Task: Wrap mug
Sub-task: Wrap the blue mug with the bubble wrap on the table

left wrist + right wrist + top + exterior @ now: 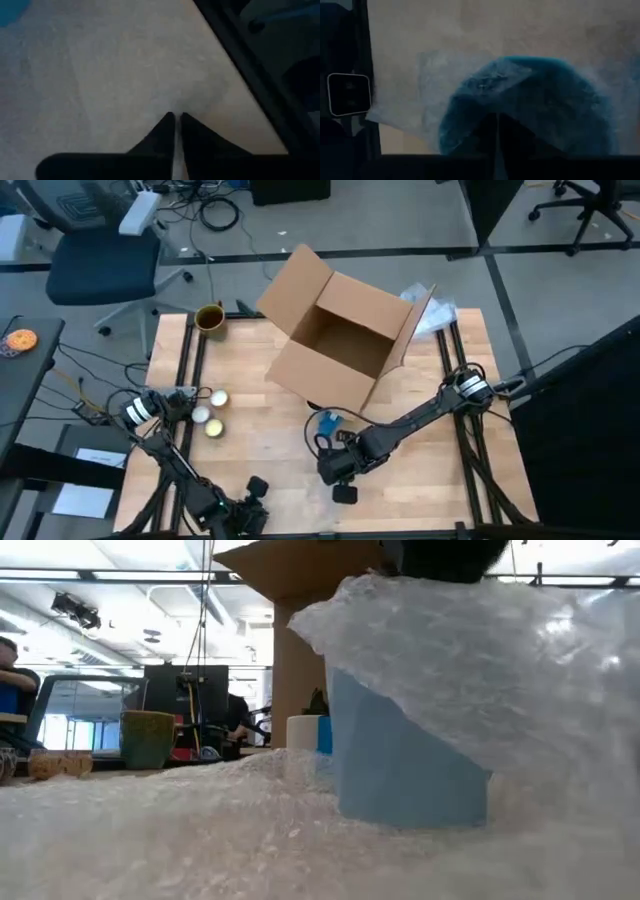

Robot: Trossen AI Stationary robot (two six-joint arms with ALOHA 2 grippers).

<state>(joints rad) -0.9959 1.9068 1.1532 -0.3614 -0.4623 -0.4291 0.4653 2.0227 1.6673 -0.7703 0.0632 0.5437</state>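
Nearest the bench's (260, 430) front edge, the left tool (174, 119) is idling with fingers together on nothing. Beyond it, the right tool (496, 117) is pinching bubble wrap (480, 660) over the blue mug (400, 765), mid-fold; tucking the sheet around looks next. Farther back, a cardboard box (345, 335) is lying open.

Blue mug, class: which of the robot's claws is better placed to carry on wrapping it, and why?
Probably the right. The right claw sits at the blue mug with the bubble wrap draped over it. The left claw is shut at the table's near edge, away from the mug.
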